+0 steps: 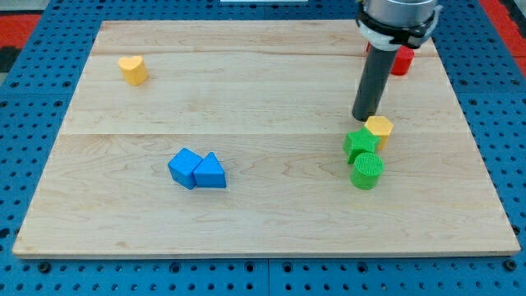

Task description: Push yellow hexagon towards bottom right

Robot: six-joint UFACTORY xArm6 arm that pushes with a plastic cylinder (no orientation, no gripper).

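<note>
The yellow hexagon lies at the board's right, touching a green star-shaped block at its lower left. A green cylinder sits just below the star. My tip rests on the board just up and left of the yellow hexagon, very close to it or touching it.
A yellow heart-shaped block lies at the top left. A blue cube and a blue triangle sit together at the lower left of centre. A red block is partly hidden behind the arm at the top right. The wooden board ends near the view's bottom.
</note>
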